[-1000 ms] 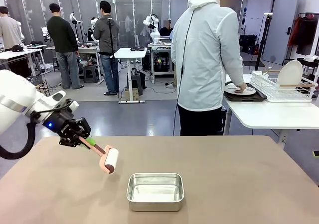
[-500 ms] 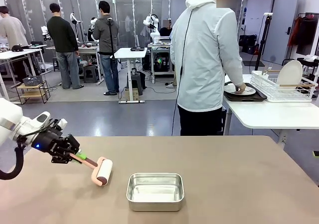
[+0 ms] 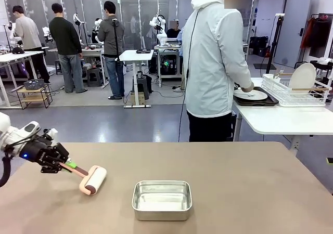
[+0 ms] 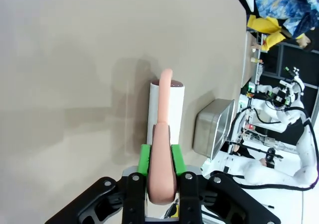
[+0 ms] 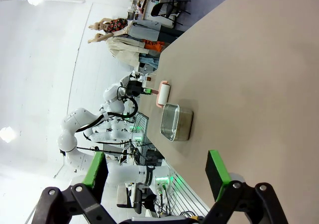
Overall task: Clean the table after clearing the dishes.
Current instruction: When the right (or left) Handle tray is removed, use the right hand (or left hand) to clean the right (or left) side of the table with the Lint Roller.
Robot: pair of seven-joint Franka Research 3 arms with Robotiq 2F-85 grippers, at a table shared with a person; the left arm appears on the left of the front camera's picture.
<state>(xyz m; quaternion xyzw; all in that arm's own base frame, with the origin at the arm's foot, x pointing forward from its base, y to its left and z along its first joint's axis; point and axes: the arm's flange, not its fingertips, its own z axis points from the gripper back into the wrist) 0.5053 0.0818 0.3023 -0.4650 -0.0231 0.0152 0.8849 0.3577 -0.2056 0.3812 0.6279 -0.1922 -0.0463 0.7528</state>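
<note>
A lint roller (image 3: pixel 92 180) with a pink handle and a white roll rests its roll on the taupe-brown table (image 3: pixel 234 192) at the near left. My left gripper (image 3: pixel 65 165) is shut on its handle. In the left wrist view the green pads of my left gripper (image 4: pixel 161 160) clamp the pink handle, and the roller (image 4: pixel 165 107) slants down to the table (image 4: pixel 65 59). My right gripper (image 5: pixel 157 170) stands open above the table (image 5: pixel 259 74), with nothing between its fingers. One of the dishes, a white plate (image 3: pixel 251 94) on a dark tray, lies on the white side table under the person's hand.
A small steel pan (image 3: pixel 162 199) stands at the near middle of the table, right of the roller. The person in a white jacket (image 3: pixel 213 62) stands at the far edge, turned to the white table with a wire rack (image 3: pixel 296 91) holding an upright plate.
My left gripper has lowered the roller to the left and nearer, down to the table top. The person's hand stays at the plate on the side table.
</note>
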